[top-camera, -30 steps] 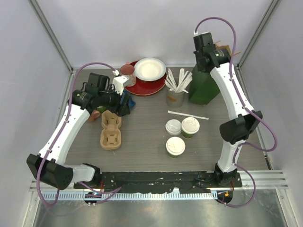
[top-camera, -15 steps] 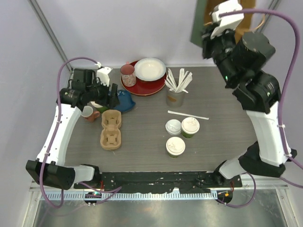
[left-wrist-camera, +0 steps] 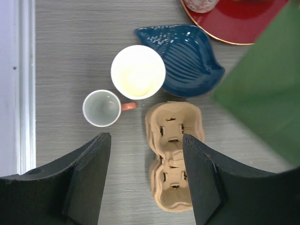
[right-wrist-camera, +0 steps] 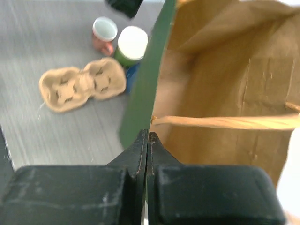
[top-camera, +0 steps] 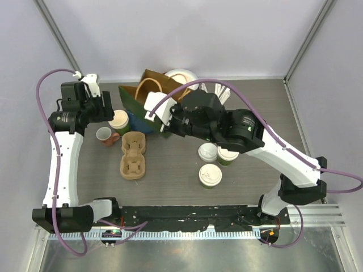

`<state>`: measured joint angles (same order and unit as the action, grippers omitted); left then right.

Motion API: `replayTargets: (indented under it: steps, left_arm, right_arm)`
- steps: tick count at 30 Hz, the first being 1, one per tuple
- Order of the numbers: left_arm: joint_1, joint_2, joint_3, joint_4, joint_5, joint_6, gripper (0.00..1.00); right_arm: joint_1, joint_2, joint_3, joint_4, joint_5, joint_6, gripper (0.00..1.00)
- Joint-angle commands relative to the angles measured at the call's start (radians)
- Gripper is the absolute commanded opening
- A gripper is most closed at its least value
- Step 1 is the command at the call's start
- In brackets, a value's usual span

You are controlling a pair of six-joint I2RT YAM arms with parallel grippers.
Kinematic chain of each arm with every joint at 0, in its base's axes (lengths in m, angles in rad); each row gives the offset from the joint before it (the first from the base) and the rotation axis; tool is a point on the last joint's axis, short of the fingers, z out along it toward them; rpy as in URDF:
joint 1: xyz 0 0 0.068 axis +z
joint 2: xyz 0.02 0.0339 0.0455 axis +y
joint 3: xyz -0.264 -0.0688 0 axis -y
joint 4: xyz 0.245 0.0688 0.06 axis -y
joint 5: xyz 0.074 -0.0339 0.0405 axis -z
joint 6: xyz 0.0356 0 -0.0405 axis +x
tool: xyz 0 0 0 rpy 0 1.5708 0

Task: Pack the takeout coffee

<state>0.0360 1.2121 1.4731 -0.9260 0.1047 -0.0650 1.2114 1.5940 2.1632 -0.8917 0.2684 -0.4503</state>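
A green paper cup (top-camera: 119, 120) with a cream lid stands by the blue dish; it also shows in the left wrist view (left-wrist-camera: 138, 71) and the right wrist view (right-wrist-camera: 132, 44). Two lidded green cups (top-camera: 228, 152) (top-camera: 210, 175) stand mid-table, with a third white lid (top-camera: 208, 152) beside them. My left gripper (top-camera: 105, 107) (left-wrist-camera: 146, 178) is open and empty, high above the cardboard cup carrier (top-camera: 133, 154) (left-wrist-camera: 173, 154). My right gripper (top-camera: 163, 120) (right-wrist-camera: 147, 136) is shut on the rim of the green paper bag (top-camera: 133, 99) (right-wrist-camera: 225, 84), whose brown inside faces the camera.
A pink mug with a white inside (top-camera: 104, 135) (left-wrist-camera: 102, 108) stands left of the carrier. A blue shell dish (left-wrist-camera: 187, 56) and a red plate (left-wrist-camera: 234, 18) lie behind it. A white bowl (top-camera: 182, 73) shows behind the bag. The right arm spans the table's middle.
The right arm has swung the green bag from the back right, up and across to the middle left. The left arm has drawn back to the left and risen.
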Motion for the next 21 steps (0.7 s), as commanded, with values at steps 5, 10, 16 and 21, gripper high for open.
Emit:
replayTargets:
  steps: [5, 10, 16, 21]
  left_arm:
    - [0.024, -0.017, -0.011, -0.011, -0.03, 0.048, 0.63]
    - [0.024, -0.028, -0.033, -0.036, 0.151, 0.057, 0.58]
    - [0.021, -0.026, -0.065, -0.045, 0.22, 0.056, 0.54]
    - [-0.008, -0.025, -0.102, -0.08, 0.24, 0.115, 0.5]
  right_arm:
    - [0.002, -0.169, -0.166, -0.095, -0.227, -0.017, 0.01]
    - [0.002, -0.224, -0.354, -0.099, -0.255, -0.074, 0.01]
    - [0.002, -0.232, -0.489, -0.073, -0.363, -0.105, 0.01]
    - [0.002, -0.233, -0.586, -0.039, -0.371, -0.111, 0.01]
